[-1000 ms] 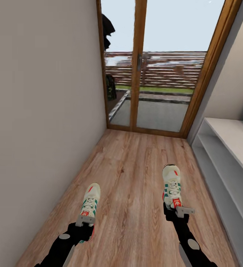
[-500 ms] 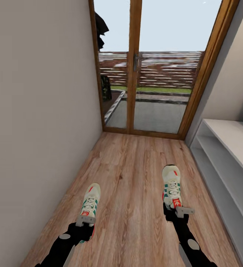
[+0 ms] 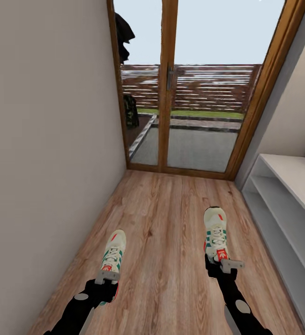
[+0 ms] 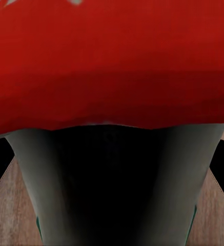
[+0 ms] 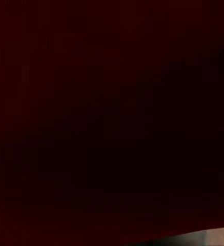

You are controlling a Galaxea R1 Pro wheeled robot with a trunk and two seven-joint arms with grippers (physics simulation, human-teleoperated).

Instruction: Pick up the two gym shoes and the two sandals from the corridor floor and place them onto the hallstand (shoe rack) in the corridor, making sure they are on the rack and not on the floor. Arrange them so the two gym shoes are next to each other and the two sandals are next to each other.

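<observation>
Two cream-white gym shoes with green stripes are carried above the corridor floor [image 3: 164,223], toes pointing away from me. My left gripper [image 3: 108,276] is shut on the heel of the left gym shoe [image 3: 114,253]. Up close in the left wrist view, that shoe's red tongue [image 4: 112,66] sits against the camera. My right gripper [image 3: 224,264] is shut on the heel of the right gym shoe [image 3: 215,235], whose dark red tongue [image 5: 91,102] covers the right wrist view. The pale hallstand [image 3: 282,195] runs along the right wall. The sandals are out of view.
A wood-framed glass double door [image 3: 171,93] closes the corridor's far end. A plain wall [image 3: 45,153] bounds the left side. Bare plank floor lies between the wall and the hallstand.
The camera has shifted: the door and hallstand sit a little lower in the picture. Both shoes stay in the grippers at the same places.
</observation>
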